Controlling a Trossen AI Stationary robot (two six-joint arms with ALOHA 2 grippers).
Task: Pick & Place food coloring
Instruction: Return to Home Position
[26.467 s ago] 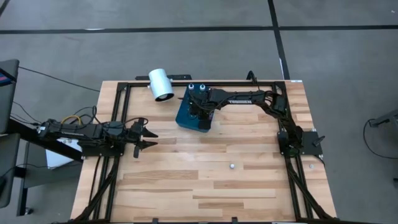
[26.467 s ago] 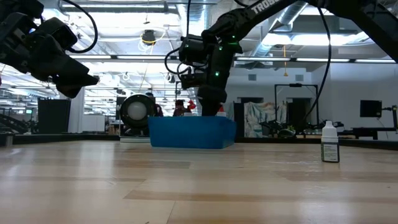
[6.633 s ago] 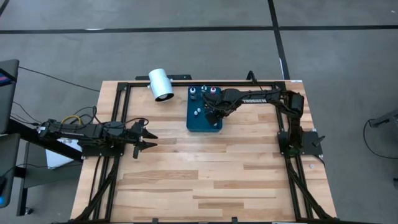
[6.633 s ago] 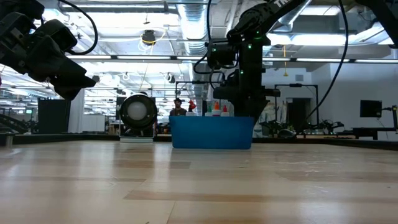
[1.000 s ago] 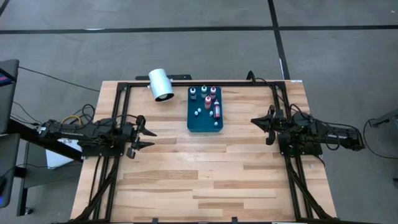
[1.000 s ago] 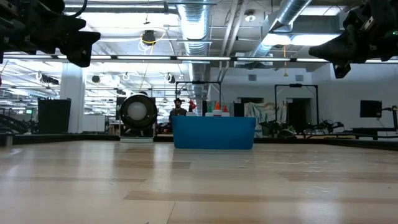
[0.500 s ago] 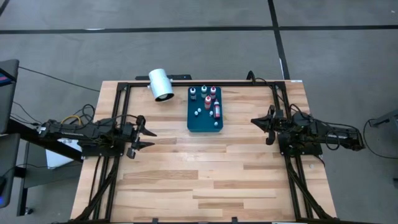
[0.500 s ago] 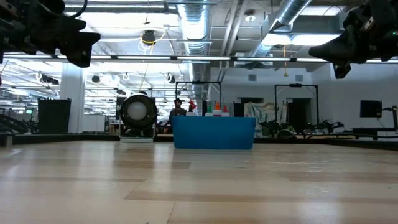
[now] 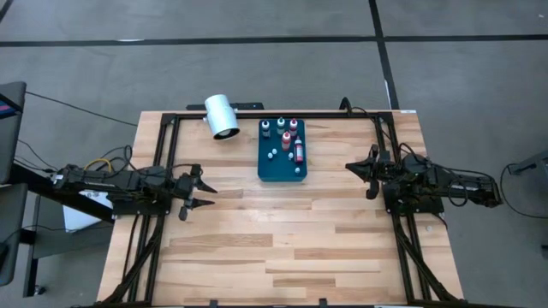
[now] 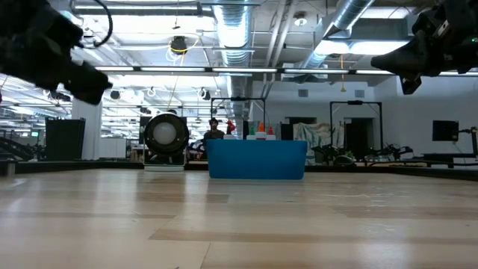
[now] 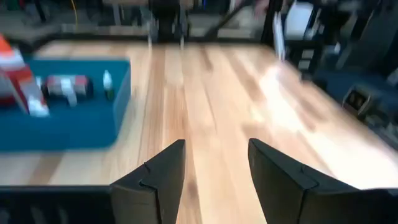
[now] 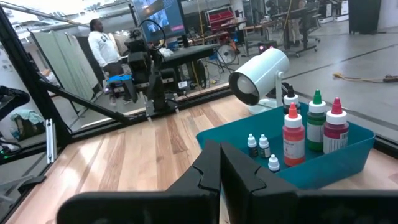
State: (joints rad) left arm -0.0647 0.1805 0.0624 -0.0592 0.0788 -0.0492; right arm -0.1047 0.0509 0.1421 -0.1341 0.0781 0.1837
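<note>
Food coloring, where?
— Inside the blue bin.
— Grippers?
— Left gripper, left of the bin, fingers apart; right gripper, right of it, fingers pressed together.

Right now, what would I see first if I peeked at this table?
A blue bin at the far side of the table, with little colorful food coloring bottles inside it. Just left of it lies a big white cylinder. The left gripper and right gripper hang at the sides, holding nothing.
</note>
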